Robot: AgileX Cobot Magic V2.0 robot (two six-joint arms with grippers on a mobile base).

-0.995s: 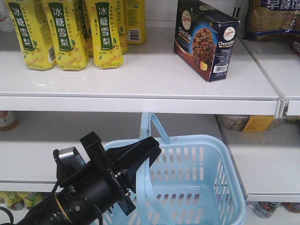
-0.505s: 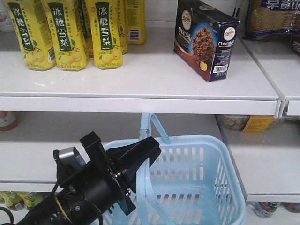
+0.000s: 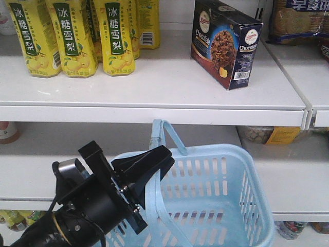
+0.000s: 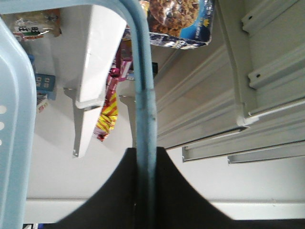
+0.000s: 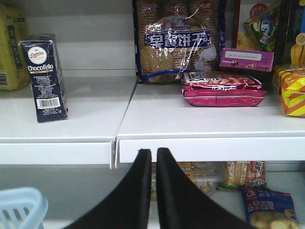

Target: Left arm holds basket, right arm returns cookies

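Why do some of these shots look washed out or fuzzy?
Front view: bright even light bleaches the white shelf; the left claw up close is soft. Left wrist view: the basket rim and handle sit too near the lens and blur. Right wrist view: crisp, the cookies label readable, faint glare on the biscuit bag.

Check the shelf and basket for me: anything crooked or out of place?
The Chocofello carton stands upright on the upper shelf but turned at an angle to its front edge, unlike the yellow cartons facing forward. The basket looks empty.

Light blue slotted basket (image 3: 216,190); navy cookies (image 3: 224,43) (dark red front).
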